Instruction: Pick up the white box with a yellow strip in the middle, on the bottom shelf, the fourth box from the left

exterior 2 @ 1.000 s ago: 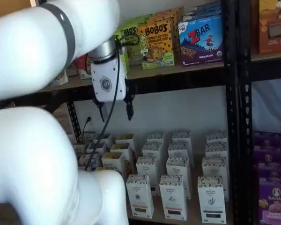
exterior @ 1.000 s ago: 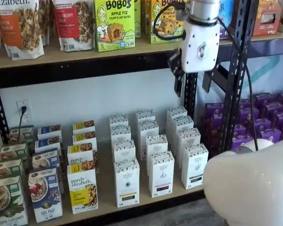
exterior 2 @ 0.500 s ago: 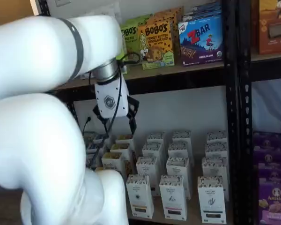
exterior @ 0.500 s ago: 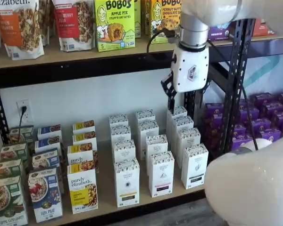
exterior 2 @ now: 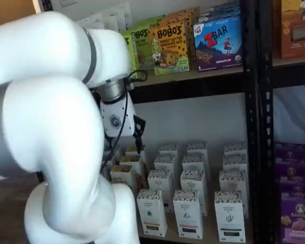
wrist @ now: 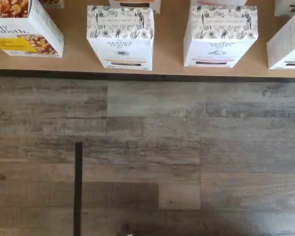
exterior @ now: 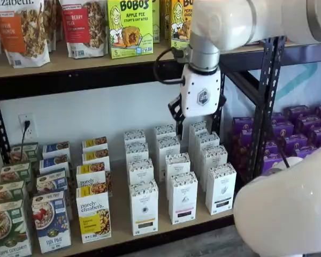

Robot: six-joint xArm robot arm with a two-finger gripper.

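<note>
The white box (exterior: 144, 208) with a yellow strip stands upright at the front of the leftmost row of white cartons on the bottom shelf (exterior: 119, 220). It also shows in a shelf view (exterior 2: 151, 212). The wrist view looks down on its speckled top and front (wrist: 121, 37), at the front edge of the bottom shelf (wrist: 169, 58). My gripper (exterior: 199, 122) hangs in the air above the back rows of white cartons, up and to the right of that box. It is open and holds nothing. In a shelf view only one black finger (exterior 2: 138, 133) shows beside the white body.
A "purely elizabeth" box (exterior: 93, 217) stands just left of the white box, and a pink-strip carton (exterior: 182, 197) just right. Purple boxes (exterior: 299, 134) sit beyond a black upright (exterior: 265, 107). The upper shelf carries Bobo's boxes (exterior: 129, 27). My white arm (exterior 2: 51, 127) hides the left of the shelves.
The gripper has moved left and down, from level with the upper shelf's edge to just above the rear white cartons. Its opening looks unchanged. No box has moved.
</note>
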